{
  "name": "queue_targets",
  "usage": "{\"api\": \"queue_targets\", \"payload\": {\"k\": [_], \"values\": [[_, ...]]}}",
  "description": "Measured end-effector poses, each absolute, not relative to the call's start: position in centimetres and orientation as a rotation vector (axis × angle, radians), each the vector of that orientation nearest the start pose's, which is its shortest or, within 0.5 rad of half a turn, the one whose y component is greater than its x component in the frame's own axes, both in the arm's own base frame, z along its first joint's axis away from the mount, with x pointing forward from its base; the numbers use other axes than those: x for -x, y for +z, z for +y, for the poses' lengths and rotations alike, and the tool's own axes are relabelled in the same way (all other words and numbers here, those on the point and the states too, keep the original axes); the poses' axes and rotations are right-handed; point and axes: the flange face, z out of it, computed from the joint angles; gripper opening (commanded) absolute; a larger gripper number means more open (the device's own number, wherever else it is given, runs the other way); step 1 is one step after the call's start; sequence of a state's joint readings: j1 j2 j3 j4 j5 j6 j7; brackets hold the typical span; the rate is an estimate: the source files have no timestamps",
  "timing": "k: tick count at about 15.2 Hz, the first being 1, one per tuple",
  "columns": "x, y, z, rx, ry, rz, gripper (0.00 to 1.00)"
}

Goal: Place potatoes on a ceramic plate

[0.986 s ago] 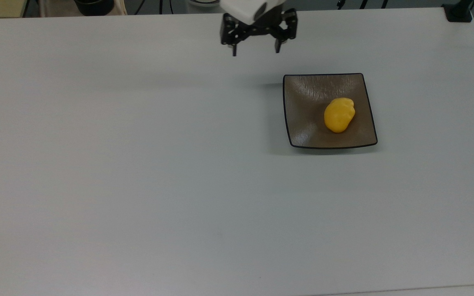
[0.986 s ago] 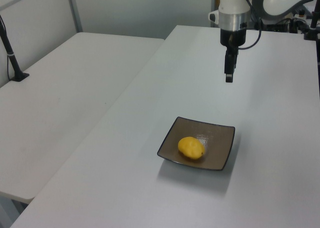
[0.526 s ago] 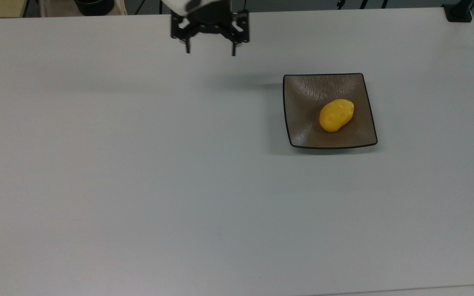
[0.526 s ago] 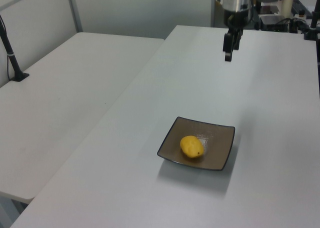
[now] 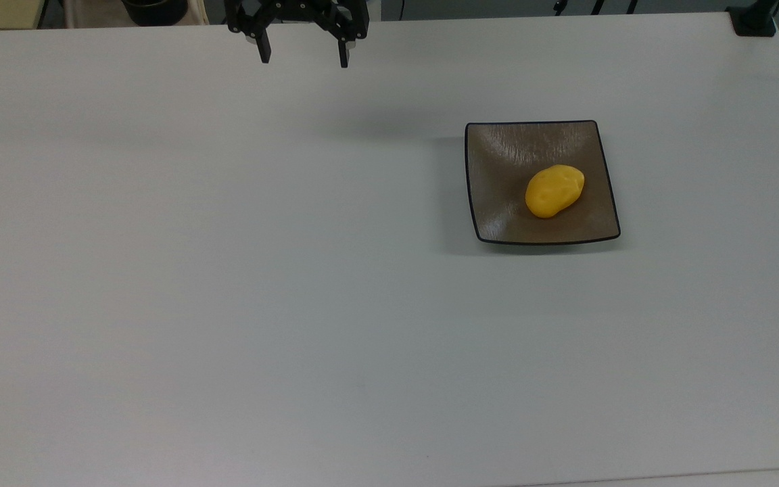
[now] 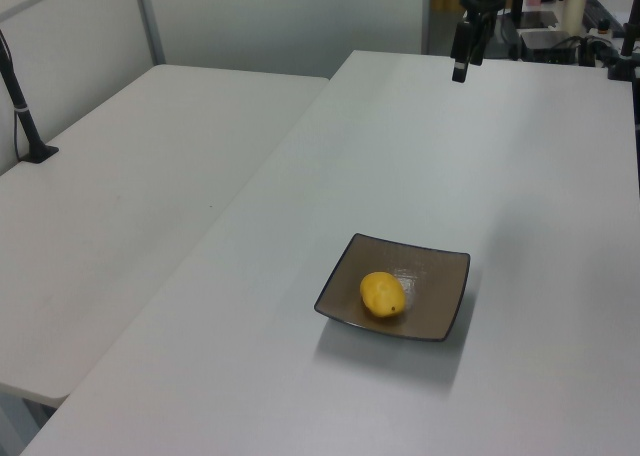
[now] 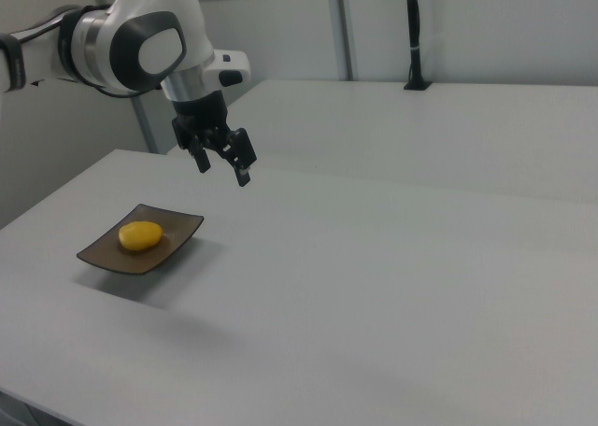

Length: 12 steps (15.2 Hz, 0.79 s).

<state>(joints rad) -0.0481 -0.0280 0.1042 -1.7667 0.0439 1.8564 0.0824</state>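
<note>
A yellow potato (image 5: 554,191) lies on the square brown-grey ceramic plate (image 5: 498,155), slightly right of the plate's middle in the top view. The same potato (image 6: 382,294) rests on the plate (image 6: 440,286) in the left view, and the potato (image 7: 140,235) on the plate (image 7: 177,228) appears in the right view's left. My gripper (image 5: 303,55) hangs open and empty above the table's far edge, well to the top view's left of the plate. The gripper (image 6: 459,68) and gripper (image 7: 222,165) are high above the table.
The white table (image 5: 227,270) is broad and bare around the plate. A second white table (image 6: 120,226) stands beside it in the left view. A black post (image 6: 20,106) stands on that table, and a black clamp (image 5: 754,20) sits at the far right corner in the top view.
My gripper has drawn away from the plate, moving to the top view's left and toward the table's far edge, staying open. The potato rolled slightly and settled on the plate.
</note>
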Motion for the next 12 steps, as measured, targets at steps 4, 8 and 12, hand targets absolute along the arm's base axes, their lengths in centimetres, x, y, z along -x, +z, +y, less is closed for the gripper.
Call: {"api": "queue_targets", "payload": {"k": [4, 8, 12], "values": [[-56.44, 57.37, 2.84, 3.088, -0.176, 0.051, 1.00], [-56.10, 57.05, 3.22, 3.093, -0.127, -0.021, 1.00], [-55.74, 56.76, 3.62, 3.119, -0.079, -0.059, 1.00]]}}
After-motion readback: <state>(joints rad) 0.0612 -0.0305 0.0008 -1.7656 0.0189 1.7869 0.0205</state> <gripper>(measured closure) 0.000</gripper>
